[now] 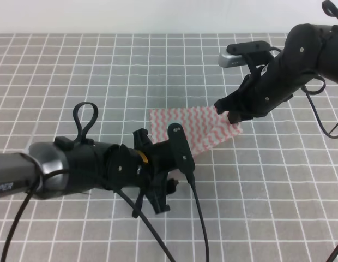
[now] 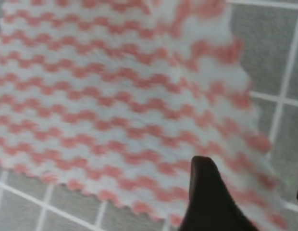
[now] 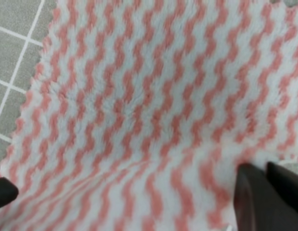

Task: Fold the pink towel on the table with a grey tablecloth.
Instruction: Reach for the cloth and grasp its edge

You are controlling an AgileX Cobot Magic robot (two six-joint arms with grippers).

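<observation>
Thin pink-and-white zigzag cloth towel (image 1: 199, 128): mid-bench on grey grid-lined tablecloth (image 1: 76, 71). Right gripper (image 1: 233, 116) apparently pinching its far-right corner, lifted, presumably to begin folding. Left gripper (image 1: 179, 155) at near edge; closure indeterminable.

Plain white wall (image 1: 158, 15) behind table's far edge; nothing else non-task visible in any view.
</observation>
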